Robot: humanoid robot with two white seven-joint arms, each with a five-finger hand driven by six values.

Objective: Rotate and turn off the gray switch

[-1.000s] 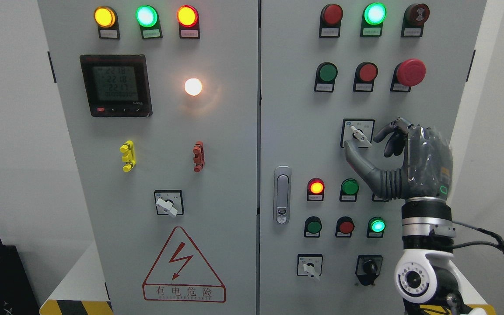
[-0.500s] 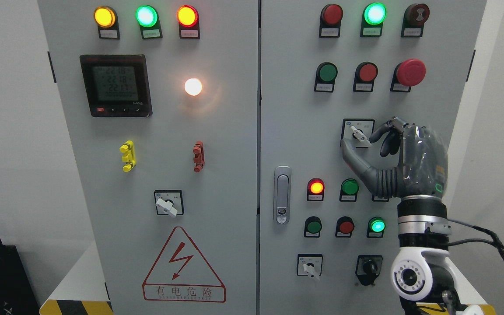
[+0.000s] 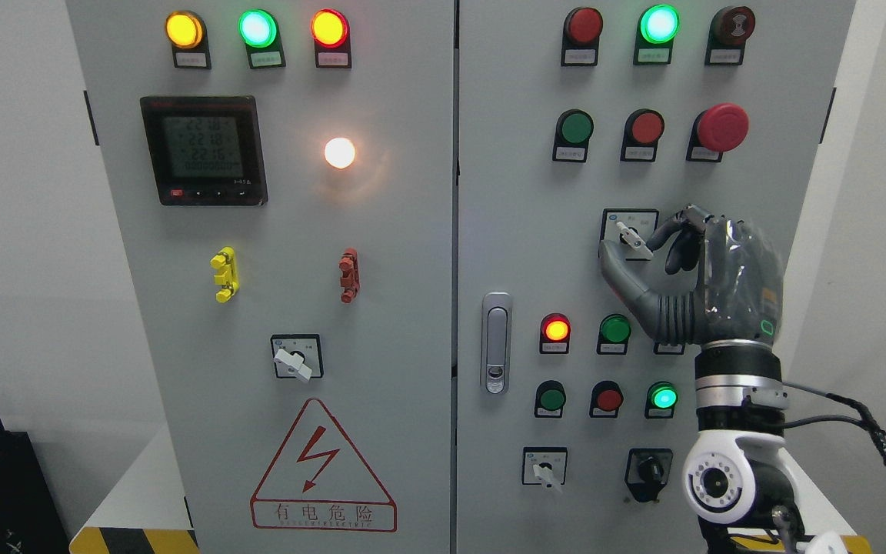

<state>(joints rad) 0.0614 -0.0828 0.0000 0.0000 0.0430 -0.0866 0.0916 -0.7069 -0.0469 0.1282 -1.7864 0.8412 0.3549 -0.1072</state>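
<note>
At lower right, nearest the camera, the white wrist joint (image 3: 727,481) and a black cable (image 3: 874,438) rise into view; above them the right hand (image 3: 708,281), dark grey, stands upright against the cabinet's right door (image 3: 520,231); thumb (image 3: 618,271) reaches up-left, its tip just below the gray switch (image 3: 631,235); index fingertip (image 3: 662,231) curls in from the right, touching or just short of the lever's right end; cannot tell which; fingers narrowed to a pinch about the lever, other fingers curled behind; switch sits on a black-framed plate, mid-right of the door, lever tilted from upper left to lower right; below it a lit red lamp (image 3: 556,329) and lit green lamp (image 3: 664,398); above, a red mushroom button (image 3: 722,127); farther left, the meter display (image 3: 204,150) on the left door.
</note>
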